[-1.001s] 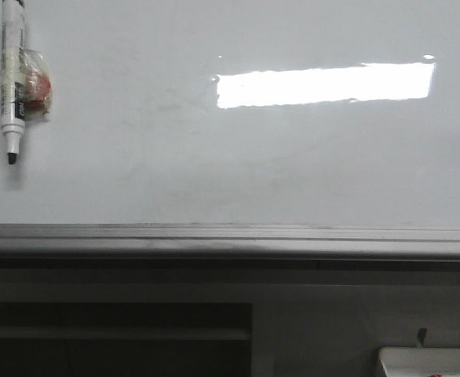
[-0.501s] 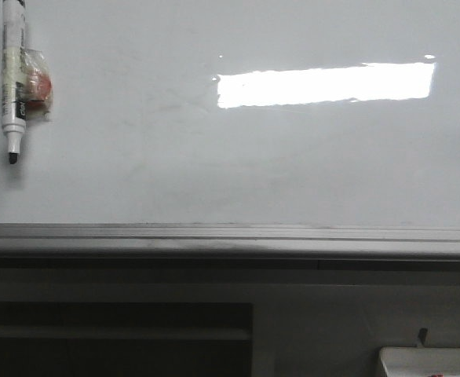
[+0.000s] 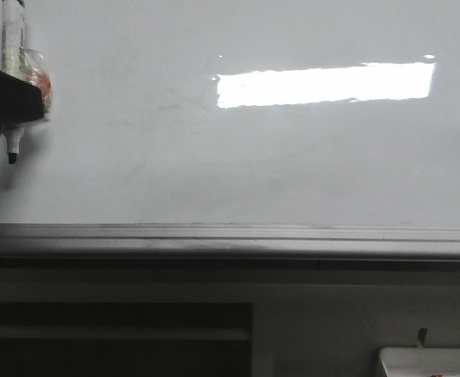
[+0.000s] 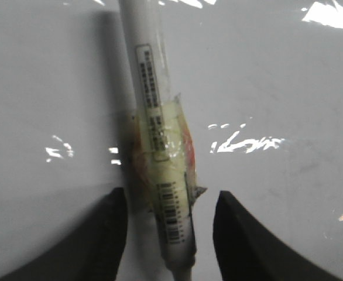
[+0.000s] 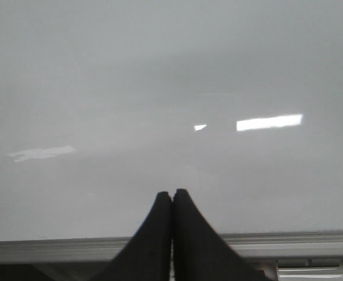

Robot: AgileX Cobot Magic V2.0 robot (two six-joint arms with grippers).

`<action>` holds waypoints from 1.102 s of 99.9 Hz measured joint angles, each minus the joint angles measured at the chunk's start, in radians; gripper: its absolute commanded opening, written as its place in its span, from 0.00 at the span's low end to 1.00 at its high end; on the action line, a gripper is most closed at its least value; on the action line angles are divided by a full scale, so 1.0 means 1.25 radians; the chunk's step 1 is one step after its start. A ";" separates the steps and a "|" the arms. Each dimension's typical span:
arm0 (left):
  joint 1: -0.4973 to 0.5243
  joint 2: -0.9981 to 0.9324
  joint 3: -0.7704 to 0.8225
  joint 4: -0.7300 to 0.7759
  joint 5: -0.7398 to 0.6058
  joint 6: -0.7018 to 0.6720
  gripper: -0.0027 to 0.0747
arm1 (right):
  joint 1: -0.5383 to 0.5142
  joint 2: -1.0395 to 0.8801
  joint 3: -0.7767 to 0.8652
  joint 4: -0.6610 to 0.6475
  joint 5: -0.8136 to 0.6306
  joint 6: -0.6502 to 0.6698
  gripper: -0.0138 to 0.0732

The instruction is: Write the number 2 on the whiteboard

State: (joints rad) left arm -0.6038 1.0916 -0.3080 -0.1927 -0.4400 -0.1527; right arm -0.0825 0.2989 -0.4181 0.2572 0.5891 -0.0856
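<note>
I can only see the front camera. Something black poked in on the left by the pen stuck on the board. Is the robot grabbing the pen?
Observer: Not yet. In the left wrist view the left end effector is open, one finger on each side of the marker, with gaps showing.
Operator: What's the lumpy bit on the pen?
Observer: Yellowish clear tape wrapped round its barrel, with something orange underneath.
Operator: Where's the other arm?
Observer: The right end effector is shut and empty, facing a bare part of the whiteboard above the grey ledge.
Operator: Is there a 2 yet?
Observer: No view shows one, only faint smudges.
</note>
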 measured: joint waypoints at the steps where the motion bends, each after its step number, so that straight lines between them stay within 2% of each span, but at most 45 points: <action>1: 0.000 0.002 0.000 0.000 -0.002 0.000 0.44 | 0.001 0.000 0.000 0.000 0.000 0.000 0.09; 6: -0.003 0.014 -0.006 0.000 -0.008 0.000 0.39 | 0.003 0.000 0.000 0.000 0.000 0.000 0.09; 11: -0.003 0.021 -0.009 -0.003 -0.014 0.000 0.30 | 0.004 0.000 0.000 0.002 -0.002 -0.001 0.09; 21: -0.003 0.025 -0.011 -0.014 -0.015 -0.001 0.00 | 0.020 0.000 0.000 0.006 0.000 -0.001 0.09; 34: -0.003 0.024 -0.011 0.012 -0.012 -0.001 0.01 | 0.060 0.000 0.000 0.018 0.017 -0.028 0.09; 50: -0.003 -0.004 -0.011 0.069 0.006 -0.001 0.01 | 0.133 0.003 0.000 0.115 0.013 -0.148 0.09; 66: -0.005 -0.067 -0.011 0.213 0.015 -0.001 0.01 | 0.208 0.028 0.000 0.169 0.000 -0.220 0.09; 92: -0.049 -0.153 -0.011 0.391 0.073 -0.001 0.01 | 0.409 0.085 -0.039 0.175 -0.043 -0.357 0.11; 110: -0.119 -0.167 -0.011 0.507 0.112 -0.001 0.01 | 0.526 0.174 -0.072 0.177 -0.099 -0.440 0.11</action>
State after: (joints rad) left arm -0.7528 0.8833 -0.3220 0.4410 -0.2994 -0.1543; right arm 0.5746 0.5159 -0.5085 0.4785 0.4657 -0.6350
